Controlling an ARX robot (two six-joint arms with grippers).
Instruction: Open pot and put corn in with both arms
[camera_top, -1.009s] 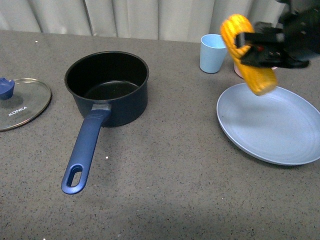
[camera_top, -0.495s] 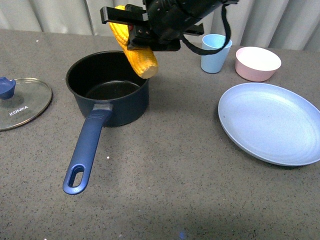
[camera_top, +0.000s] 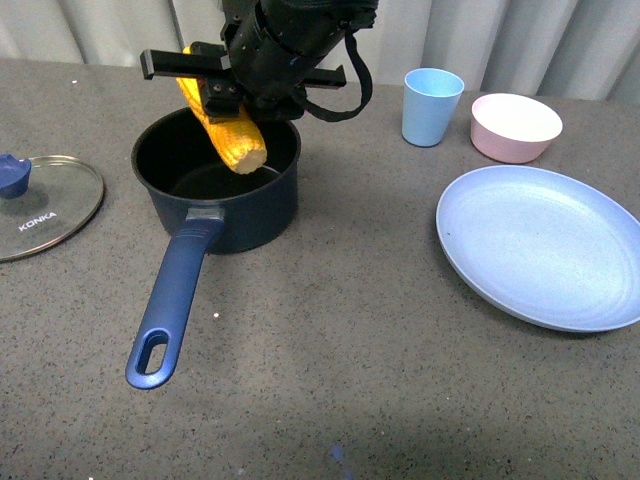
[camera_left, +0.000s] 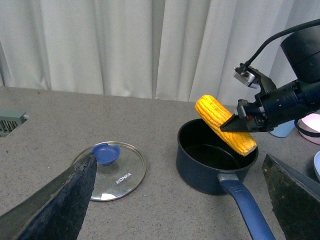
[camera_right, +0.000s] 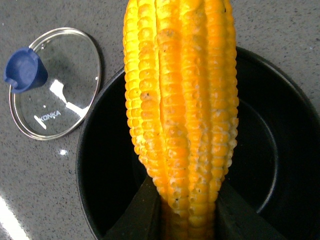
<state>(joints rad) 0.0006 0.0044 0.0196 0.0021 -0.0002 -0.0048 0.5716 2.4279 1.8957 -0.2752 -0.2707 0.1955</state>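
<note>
The dark navy pot (camera_top: 216, 190) stands open on the grey table, its black inside empty and its long blue handle (camera_top: 170, 300) pointing toward me. Its glass lid (camera_top: 40, 207) with blue knob lies flat on the table to the pot's left. My right gripper (camera_top: 225, 95) is shut on the yellow corn (camera_top: 222, 118) and holds it tilted over the pot's mouth, lower tip just above the rim. In the right wrist view the corn (camera_right: 181, 110) hangs over the pot (camera_right: 270, 150). The left gripper (camera_left: 185, 195) is open, held back from the lid (camera_left: 111, 170) and pot (camera_left: 212, 162), holding nothing.
A large light blue plate (camera_top: 545, 245) lies at the right. A light blue cup (camera_top: 431, 107) and a pink bowl (camera_top: 514, 127) stand behind it. Curtains hang along the table's far edge.
My right arm has carried the corn leftward from above the plate to over the pot, and lowered it toward the pot's mouth. Pot and lid have not moved.
</note>
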